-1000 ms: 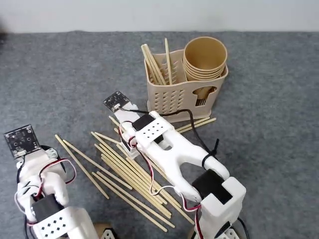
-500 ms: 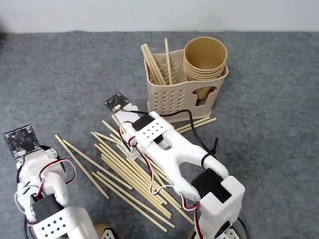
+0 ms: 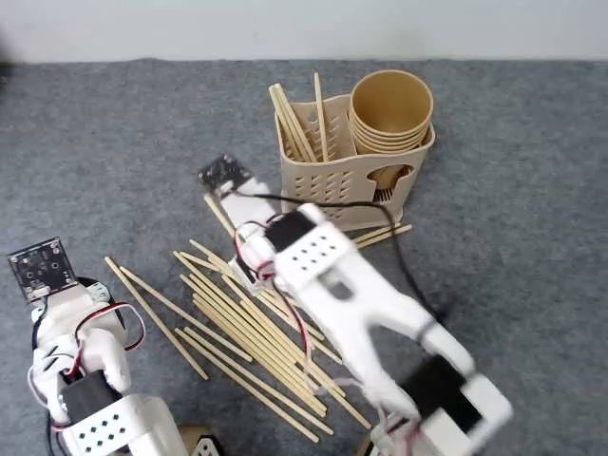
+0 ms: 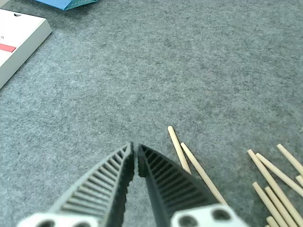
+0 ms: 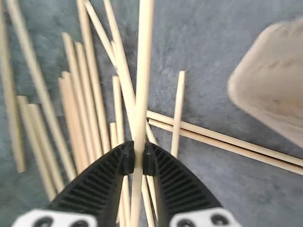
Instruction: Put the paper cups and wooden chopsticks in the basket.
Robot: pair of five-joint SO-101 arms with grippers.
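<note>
The left hand (image 4: 136,150) was closed on nothing over the grey table (image 4: 199,71), with two loose chopsticks (image 4: 179,149) just beside it. A white box (image 4: 16,40) and a blue thing (image 4: 71,3) lay close together, cut off at the edge.

From the right wrist, the right hand (image 5: 137,158) pinched one chopstick (image 5: 143,71) above the scattered ones, the basket (image 5: 270,94) blurred nearby.

From above, the paper cups (image 3: 391,104) sat stacked in that basket, upright sticks (image 3: 293,128) in its other compartment. The right arm (image 3: 342,294) hid part of the pile.
</note>
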